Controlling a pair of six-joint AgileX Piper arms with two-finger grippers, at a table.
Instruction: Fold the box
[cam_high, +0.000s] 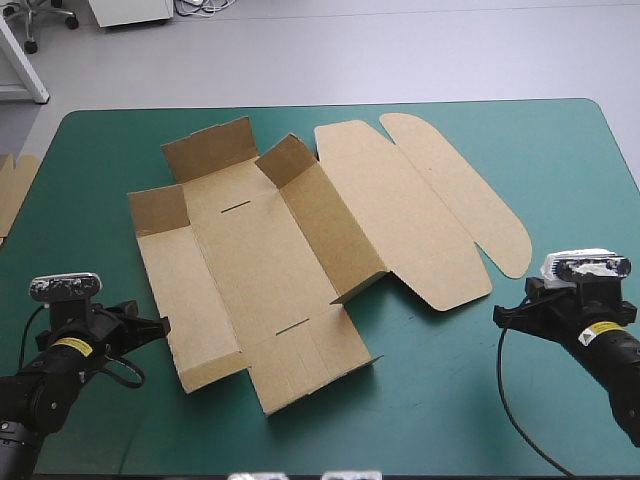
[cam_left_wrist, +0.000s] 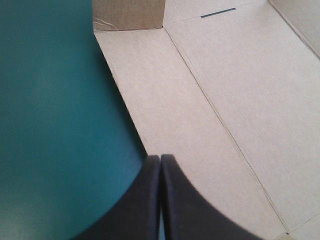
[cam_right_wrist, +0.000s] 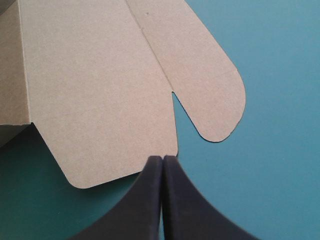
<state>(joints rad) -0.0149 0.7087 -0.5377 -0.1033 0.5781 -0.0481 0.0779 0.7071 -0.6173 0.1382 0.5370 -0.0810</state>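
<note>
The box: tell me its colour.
The box is plain brown board, best seen in the high view.

box (cam_high: 270, 250) was brown board, matt, fine paper grain with faint ribbing, cut edges clean. teal-green cover (cam_high: 450, 400) looked matt and smooth. black fingers (cam_left_wrist: 185, 210) were smooth, dull, plastic- or rubber-like.

The brown box (cam_high: 270, 270) lies opened out on the teal-green counter (cam_high: 450, 390), left of centre and running slantwise from far left to near right. Its base panel is flat and shows two thin slots (cam_high: 236, 207). A long wall (cam_high: 335, 225) stands raised along the base's right side, and two short flaps (cam_high: 210, 148) stand up at the far-left corner. The lid (cam_high: 400, 220) and its rounded flap (cam_high: 460, 190) lie flat to the right.
</note>
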